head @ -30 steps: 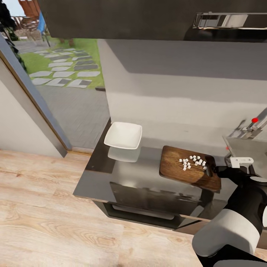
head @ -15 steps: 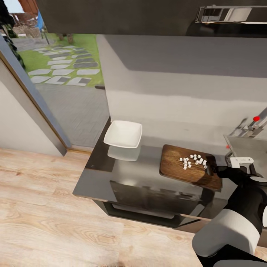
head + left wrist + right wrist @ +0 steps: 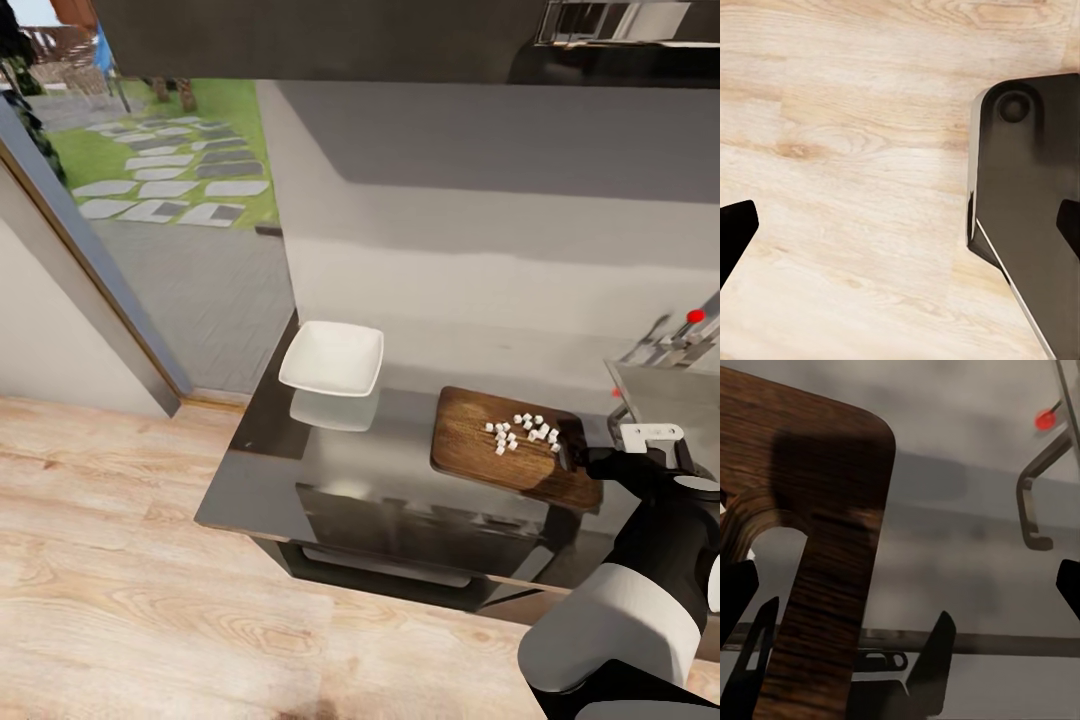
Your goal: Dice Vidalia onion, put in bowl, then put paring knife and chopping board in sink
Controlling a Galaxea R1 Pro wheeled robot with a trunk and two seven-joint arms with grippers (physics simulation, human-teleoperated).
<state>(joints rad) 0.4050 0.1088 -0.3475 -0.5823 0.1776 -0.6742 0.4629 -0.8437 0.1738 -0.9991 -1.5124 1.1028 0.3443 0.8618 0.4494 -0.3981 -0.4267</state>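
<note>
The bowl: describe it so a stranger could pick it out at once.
Find the long glossy grey countertop below the pale wall. At its far left corner, near the open doorway, sits the bowl. It is shallow, white, square and empty, unlike the brown chopping board carrying tiny white cubes.

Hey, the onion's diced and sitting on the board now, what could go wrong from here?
The onion cubes lie loose near the end of the chopping board where the right gripper is; tilting or jerking the board could scatter them over the countertop.

The bowl sits apart from the board, near the counter's far left end, so carrying cubes across risks dropping some.

That bowl is close to the counter edge; a careless nudge might push it off.
</note>
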